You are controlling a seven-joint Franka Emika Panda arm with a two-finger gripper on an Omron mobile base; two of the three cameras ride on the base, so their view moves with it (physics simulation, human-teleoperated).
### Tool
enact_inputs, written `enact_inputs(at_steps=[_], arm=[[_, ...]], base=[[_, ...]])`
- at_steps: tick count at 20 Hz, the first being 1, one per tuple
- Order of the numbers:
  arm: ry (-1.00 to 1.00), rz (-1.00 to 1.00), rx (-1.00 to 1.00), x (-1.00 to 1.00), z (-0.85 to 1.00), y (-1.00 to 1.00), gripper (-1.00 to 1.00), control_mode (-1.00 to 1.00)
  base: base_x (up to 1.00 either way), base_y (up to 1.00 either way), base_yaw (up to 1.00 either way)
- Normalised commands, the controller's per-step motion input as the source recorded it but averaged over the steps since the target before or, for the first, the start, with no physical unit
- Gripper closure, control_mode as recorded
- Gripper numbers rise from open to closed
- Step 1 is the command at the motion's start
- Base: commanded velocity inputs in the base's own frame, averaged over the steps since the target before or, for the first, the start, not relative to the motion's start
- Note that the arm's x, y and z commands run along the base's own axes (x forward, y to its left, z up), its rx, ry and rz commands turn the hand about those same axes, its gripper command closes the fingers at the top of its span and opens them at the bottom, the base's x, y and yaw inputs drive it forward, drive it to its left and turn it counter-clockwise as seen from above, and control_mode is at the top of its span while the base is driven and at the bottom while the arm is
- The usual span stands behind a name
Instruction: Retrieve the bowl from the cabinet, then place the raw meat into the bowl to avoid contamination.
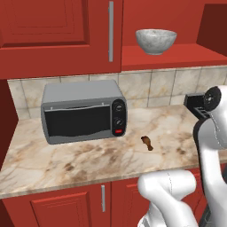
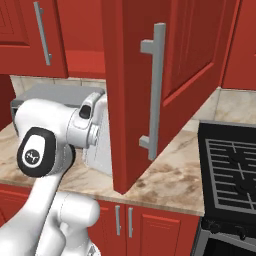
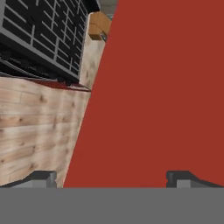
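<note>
A gray toaster oven (image 1: 83, 111) stands on the marble counter (image 1: 80, 159), toward its back left, close against the beige tiled backsplash (image 1: 150, 86). Its dark glass door is shut, and two black knobs sit above a red button on its right panel. Red base cabinets (image 1: 66, 206) with short silver handles run under the counter's front edge. At the counter's right end stands a black stove (image 2: 235, 175) with a grid of grates on top. A pale wooden floor (image 3: 35, 122) shows in the hand view.

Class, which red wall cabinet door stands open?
The red panelled door beside the black stove, swung out over the counter; the door above the grey toaster oven is shut.
</note>
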Motion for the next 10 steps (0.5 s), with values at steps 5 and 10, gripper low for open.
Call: enact_inputs(at_steps=[5, 10], arm=[[0.00, 0.01, 0.00, 0.02, -0.03, -0.10, -1.00, -1.00], [-0.02, 0.02, 0.01, 0.16, -0.05, -0.30, -1.00, -1.00]], base=[[0.00, 0.00, 0.00], [0.00, 0.00, 0.00]])
